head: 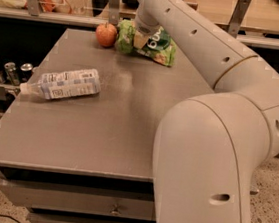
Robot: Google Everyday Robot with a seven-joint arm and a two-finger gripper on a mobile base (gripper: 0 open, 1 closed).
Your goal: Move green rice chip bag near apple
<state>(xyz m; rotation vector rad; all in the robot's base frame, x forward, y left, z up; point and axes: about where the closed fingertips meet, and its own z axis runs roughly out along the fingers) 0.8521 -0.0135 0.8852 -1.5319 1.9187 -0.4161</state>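
Observation:
The green rice chip bag (159, 46) lies at the far edge of the table, its left end right beside the red-orange apple (106, 34). My gripper (139, 39) comes down from above onto the middle of the bag and covers part of it. The bag looks crumpled around the gripper. The apple stands upright on the table just left of the bag, touching it or nearly so.
A clear plastic bottle (62, 84) with a white label lies on its side at the table's left. The grey table (102, 129) has drawers below. Cans (5, 70) stand on a shelf to the left. A rail with posts (111, 2) runs behind the table.

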